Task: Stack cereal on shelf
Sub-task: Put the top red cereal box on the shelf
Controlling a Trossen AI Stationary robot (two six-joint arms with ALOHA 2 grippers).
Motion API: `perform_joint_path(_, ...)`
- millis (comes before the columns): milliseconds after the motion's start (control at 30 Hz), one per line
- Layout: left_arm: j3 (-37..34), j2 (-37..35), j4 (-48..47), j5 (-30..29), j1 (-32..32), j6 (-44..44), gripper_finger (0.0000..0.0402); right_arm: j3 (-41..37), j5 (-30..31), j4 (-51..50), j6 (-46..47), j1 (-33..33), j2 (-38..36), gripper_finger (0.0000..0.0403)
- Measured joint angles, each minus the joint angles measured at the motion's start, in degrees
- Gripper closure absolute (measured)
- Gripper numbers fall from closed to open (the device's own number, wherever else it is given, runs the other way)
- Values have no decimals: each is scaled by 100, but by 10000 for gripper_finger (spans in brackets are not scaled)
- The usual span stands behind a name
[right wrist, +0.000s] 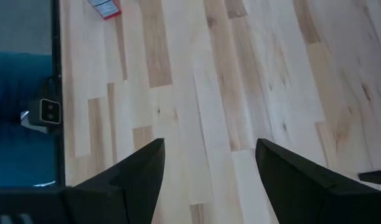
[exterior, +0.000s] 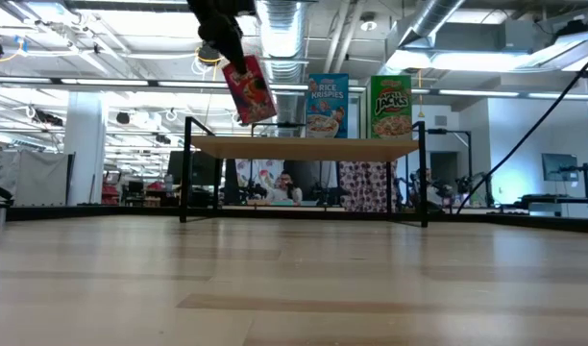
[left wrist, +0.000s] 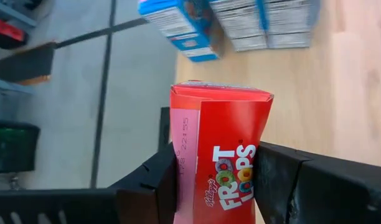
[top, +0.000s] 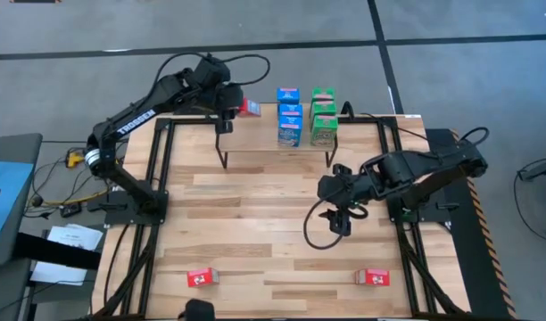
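A: What is the table (top: 282,223) made of?
B: Pale wood slats, smooth with a soft sheen, the grain showing plainly.

A: And the shelf (exterior: 304,147)?
B: A light wood top on thin black metal legs, matt.

A: The red cereal box (left wrist: 221,149)?
B: Printed cardboard, slightly glossy. The blue boxes (top: 288,116) and green boxes (top: 323,116) look alike.

A: The left gripper (left wrist: 215,186)?
B: Dark matt plastic fingers (left wrist: 150,186), faintly textured.

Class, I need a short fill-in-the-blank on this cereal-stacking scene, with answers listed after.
1. The left gripper holds a ____ cereal box.
2. On the shelf, the blue boxes stand beside the ____ boxes.
3. The right gripper is open, holding ____.
4. ____ red boxes lie on the table's near edge.

Answers: red; green; nothing; two
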Motion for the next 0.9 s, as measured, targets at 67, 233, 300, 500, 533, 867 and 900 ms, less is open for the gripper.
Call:
perform_joint_path(67, 0, 113, 13, -75, 86, 62, 256, 0, 0, 35, 4, 77, 2, 126)
perform_joint_path(233, 0, 283, 44, -14, 321, 51, 256, -2, 0, 230, 7, 267, 1, 126)
perform_joint_path(300, 0, 356, 33, 28, 381, 7, 256, -2, 0, 274, 13, 345, 2, 126)
perform_joint_path(500, 0, 415, 5, -3, 432, -19, 256, -2, 4, 420, 13, 495, 2, 126)
perform_joint_path(533, 0, 415, 31, 1, 422, -61, 256, -2, 41, 419, 13, 500, 2, 126)
perform_joint_path(867, 0, 415, 11, -9, 406, -307, 244, -2, 250, 405, -1, 492, 2, 126)
perform_joint_path(900, 0, 415, 13, -11, 406, -312, 240, -2, 249, 405, 0, 493, 2, 126)
